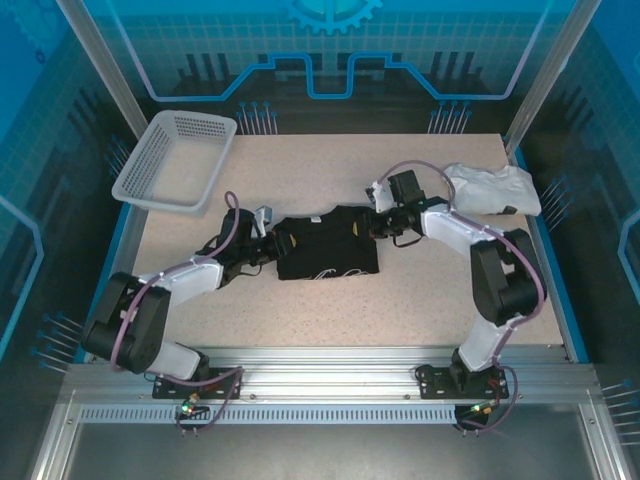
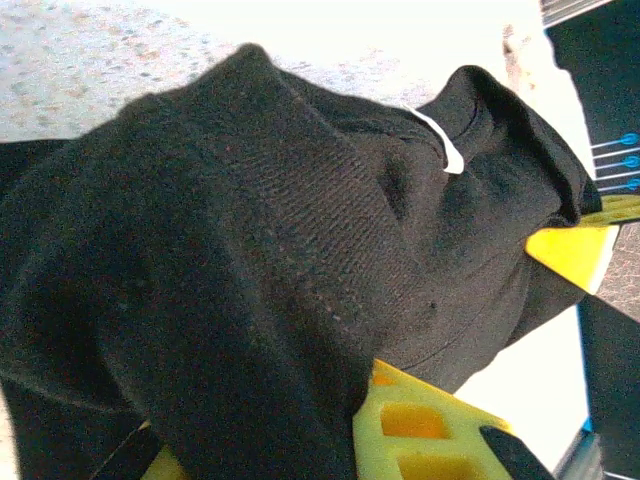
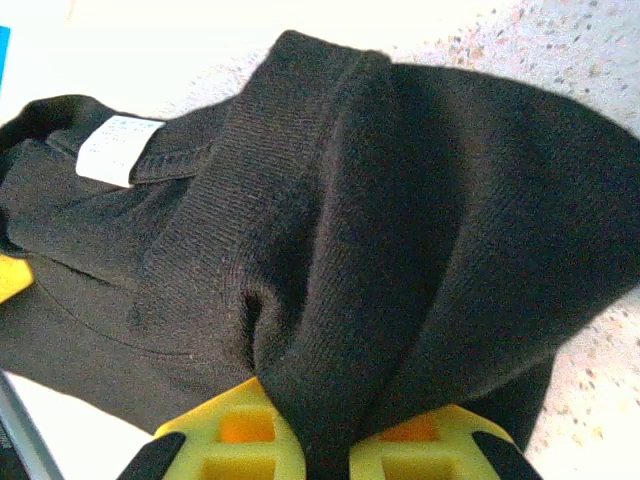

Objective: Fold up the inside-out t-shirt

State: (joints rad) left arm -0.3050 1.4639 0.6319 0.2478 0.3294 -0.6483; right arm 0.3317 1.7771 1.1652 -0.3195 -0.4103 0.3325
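The inside-out t-shirt is a black bunched cloth in the middle of the table. My left gripper is shut on its left edge, and my right gripper is shut on its right edge. In the left wrist view, black cloth drapes over the gripper and one yellow finger pokes out beneath it. In the right wrist view, a thick fold of the t-shirt is pinched in the gripper between two yellow fingers. A white label shows near the neck.
A lavender mesh basket stands at the back left corner. A small white folded garment lies at the back right, close behind the right arm. Speckled tabletop lies bare in front of the shirt.
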